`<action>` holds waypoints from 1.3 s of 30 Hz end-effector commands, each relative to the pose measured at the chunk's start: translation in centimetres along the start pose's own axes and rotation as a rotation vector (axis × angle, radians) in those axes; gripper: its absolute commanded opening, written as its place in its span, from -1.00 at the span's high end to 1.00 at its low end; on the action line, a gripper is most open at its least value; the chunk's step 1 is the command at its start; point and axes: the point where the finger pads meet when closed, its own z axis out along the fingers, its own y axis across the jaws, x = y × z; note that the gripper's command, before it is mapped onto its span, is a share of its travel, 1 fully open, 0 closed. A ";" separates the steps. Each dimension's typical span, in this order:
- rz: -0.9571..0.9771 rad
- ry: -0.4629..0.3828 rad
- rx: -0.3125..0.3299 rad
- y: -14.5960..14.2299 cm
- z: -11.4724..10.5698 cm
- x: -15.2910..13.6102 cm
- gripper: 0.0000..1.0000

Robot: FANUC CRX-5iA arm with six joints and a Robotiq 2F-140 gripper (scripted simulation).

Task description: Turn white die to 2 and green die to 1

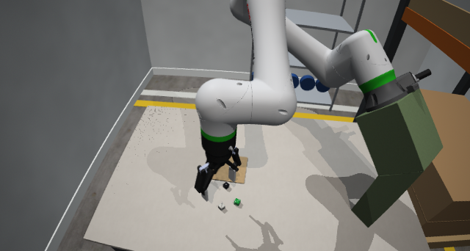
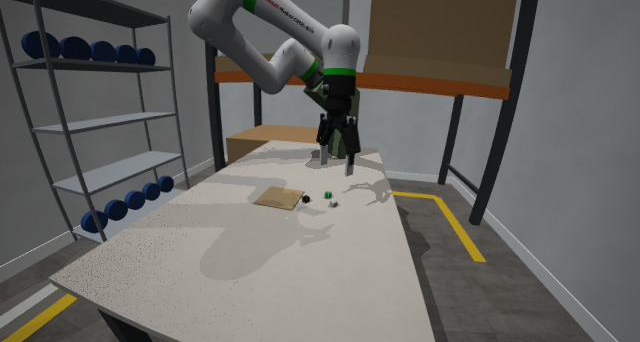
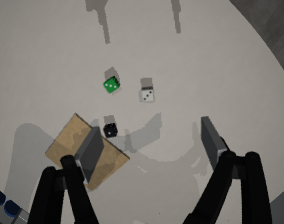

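The white die lies on the table off the mat; it also shows in the exterior view and the wrist view. The green die lies beside it on the table, seen too in the exterior view and the wrist view. The black die sits on the table just off the edge of the brown mat, shown in the wrist view as well. My gripper hangs open and empty well above the table, fingers pointing down.
A green pedestal carries the arm's base at the table's right side. A metal shelf with blue rolls stands past the table's left edge. A cardboard box sits behind the table.
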 end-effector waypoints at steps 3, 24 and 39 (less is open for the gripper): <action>0.002 0.000 0.005 -0.1 0.9 0.1 -1.00; 0.009 0.003 0.025 -0.6 4.3 0.5 0.57; 0.009 0.003 0.025 -0.6 4.3 0.5 0.57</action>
